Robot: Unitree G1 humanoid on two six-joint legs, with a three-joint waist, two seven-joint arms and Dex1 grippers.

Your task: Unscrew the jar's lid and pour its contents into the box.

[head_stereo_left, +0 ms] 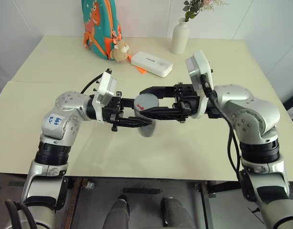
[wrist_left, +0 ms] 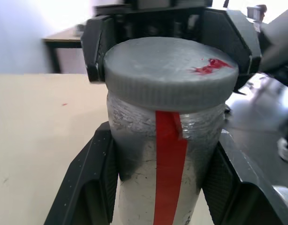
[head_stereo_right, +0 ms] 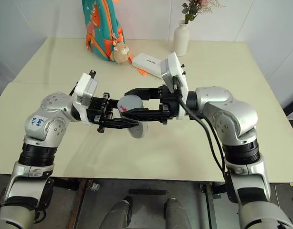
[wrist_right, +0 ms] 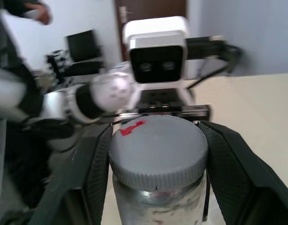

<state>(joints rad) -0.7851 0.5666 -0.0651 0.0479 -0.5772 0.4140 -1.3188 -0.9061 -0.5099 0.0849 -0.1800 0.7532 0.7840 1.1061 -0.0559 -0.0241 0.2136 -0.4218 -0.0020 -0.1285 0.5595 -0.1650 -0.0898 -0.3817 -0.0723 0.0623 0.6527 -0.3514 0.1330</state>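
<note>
Both arms meet over the middle of the cream table, and the jar is the centre of it all, held up off the tabletop between them. The left gripper has it by the body: black fingers pressed tight against both sides of the see-through wall, a red strip running down the glass between them. That's a firm clamp on the jar, no gap to see.

Right on top of the jar sits the lid, grey, ribbed at the rim, a red smear near its edge, and it's on, fully seated. The right gripper comes in from the opposite side, its two fingers hugging the lid's rim on either side, closed onto it. The two grippers point at each other, level, with the jar between them.

Whatever is inside the jar can't be made out through the cloudy wall.

Beyond the jar, further back on the table, a white oblong case lies flat with a scrap of orange beside it. Past that, a small plush toy leans by a teal and orange backpack standing at the far edge. To the right of the case, a white vase with a sprig of flowers stands near the wall.
</note>
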